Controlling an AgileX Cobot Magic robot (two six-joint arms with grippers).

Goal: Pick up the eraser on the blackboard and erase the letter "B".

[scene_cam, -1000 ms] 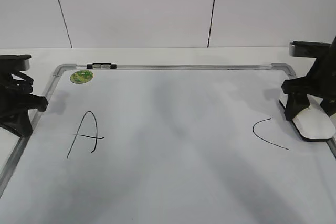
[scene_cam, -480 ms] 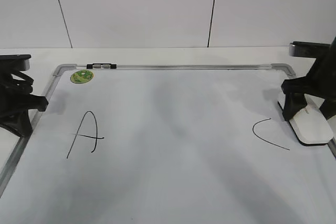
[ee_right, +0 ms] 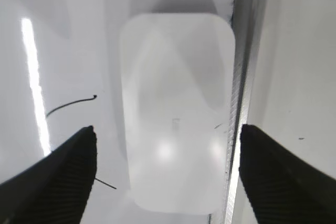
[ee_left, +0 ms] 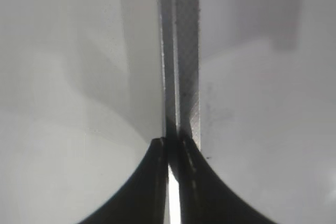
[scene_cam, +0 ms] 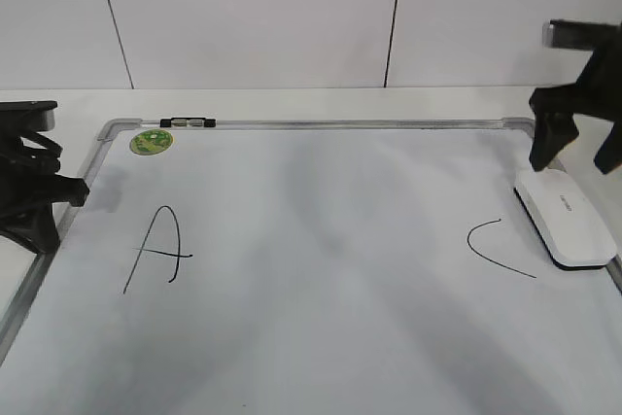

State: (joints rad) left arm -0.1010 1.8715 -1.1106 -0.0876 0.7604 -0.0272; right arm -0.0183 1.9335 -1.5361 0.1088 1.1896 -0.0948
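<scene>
The white eraser (scene_cam: 566,221) lies flat on the blackboard (scene_cam: 321,279) at its right edge, beside the handwritten "C" (scene_cam: 498,246). My right gripper (scene_cam: 578,157) hangs open and empty just above the eraser's far end. In the right wrist view the eraser (ee_right: 176,77) lies between and below the open fingers (ee_right: 167,129), next to the board's frame (ee_right: 242,103). The "A" (scene_cam: 160,245) is at the left. No letter "B" shows; the board's middle is blank. My left gripper (scene_cam: 68,196) is shut over the board's left frame (ee_left: 184,77), its fingertips (ee_left: 172,142) together.
A round green sticker (scene_cam: 152,141) sits at the board's far left corner. A small black and silver clip (scene_cam: 187,122) lies on the top frame. The white wall stands right behind the table.
My right gripper has let go of the eraser and risen above it. The eraser, held tilted before, now lies flat on the board. The left arm has not moved.
</scene>
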